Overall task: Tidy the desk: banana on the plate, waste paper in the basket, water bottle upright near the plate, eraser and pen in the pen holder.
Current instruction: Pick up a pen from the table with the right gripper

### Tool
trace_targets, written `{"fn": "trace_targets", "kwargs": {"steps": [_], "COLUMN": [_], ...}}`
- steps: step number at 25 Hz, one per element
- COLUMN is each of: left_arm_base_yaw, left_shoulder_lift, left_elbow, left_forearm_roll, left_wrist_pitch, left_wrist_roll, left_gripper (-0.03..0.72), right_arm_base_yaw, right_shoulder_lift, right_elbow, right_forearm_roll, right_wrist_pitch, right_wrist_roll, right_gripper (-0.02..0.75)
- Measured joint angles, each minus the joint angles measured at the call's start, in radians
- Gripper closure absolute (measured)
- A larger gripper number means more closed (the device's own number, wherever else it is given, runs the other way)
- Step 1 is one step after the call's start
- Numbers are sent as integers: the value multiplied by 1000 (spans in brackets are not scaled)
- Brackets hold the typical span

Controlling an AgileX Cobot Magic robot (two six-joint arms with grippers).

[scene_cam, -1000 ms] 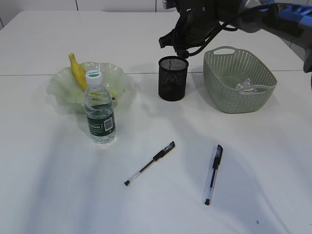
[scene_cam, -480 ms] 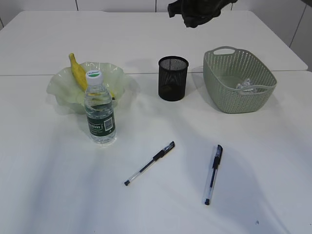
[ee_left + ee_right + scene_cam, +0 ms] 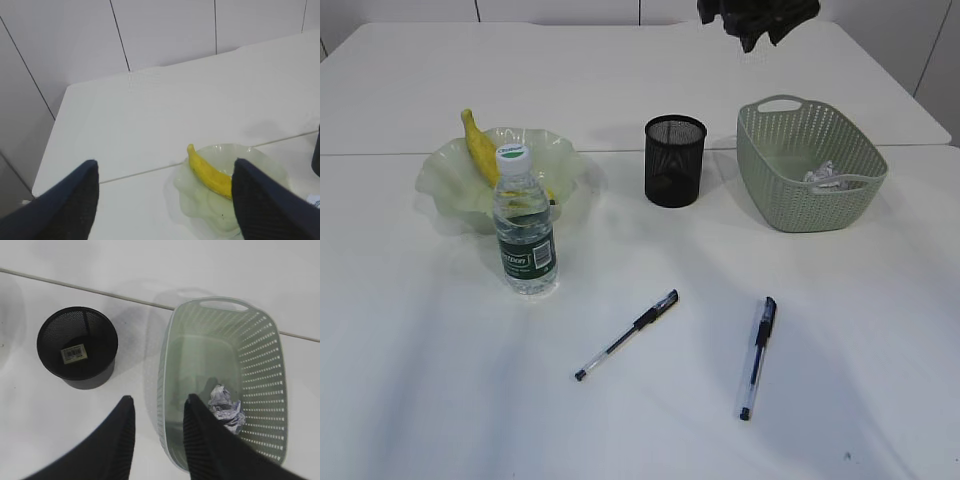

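Note:
The banana [image 3: 478,143] lies in the pale green plate [image 3: 442,185], and the water bottle [image 3: 526,225] stands upright just in front of it. Two pens [image 3: 627,335] [image 3: 757,357] lie flat on the near table. Crumpled waste paper [image 3: 225,405] rests in the green basket [image 3: 272,350]. A small white labelled block, seemingly the eraser [image 3: 74,354], lies at the bottom of the black mesh pen holder [image 3: 50,335]. My right gripper [image 3: 159,407] hovers open and empty high above the basket's left rim. My left gripper [image 3: 165,200] is wide open, empty, held high on the near side of the plate [image 3: 200,210].
The pen holder [image 3: 674,160] stands between plate and basket [image 3: 810,170]. A seam [image 3: 620,151] crosses the white table behind them. The right arm [image 3: 757,25] shows only at the top edge of the exterior view. The left arm is outside it.
The right arm has risen from above the pen holder and shifted right, now mostly out of the top of the exterior view. The table's objects have not moved.

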Motion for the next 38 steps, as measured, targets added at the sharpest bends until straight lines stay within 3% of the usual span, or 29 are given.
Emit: {"fn": "trace_targets", "kwargs": {"steps": [31,38], "left_arm_base_yaw": [0,0], "left_shoulder_lift": [-84,-84], "left_elbow": [0,0], "left_forearm_roll": [22,32], "left_wrist_pitch": [24,24], "left_wrist_roll": [0,0], "left_gripper": [137,143], "right_arm_base_yaw": [0,0], "right_shoulder_lift": [-254,-334], "right_elbow": [-3,140], "right_forearm_roll": [46,45], "right_wrist_pitch": [18,18], "right_wrist_roll": [55,46], "right_gripper": [491,491]}}
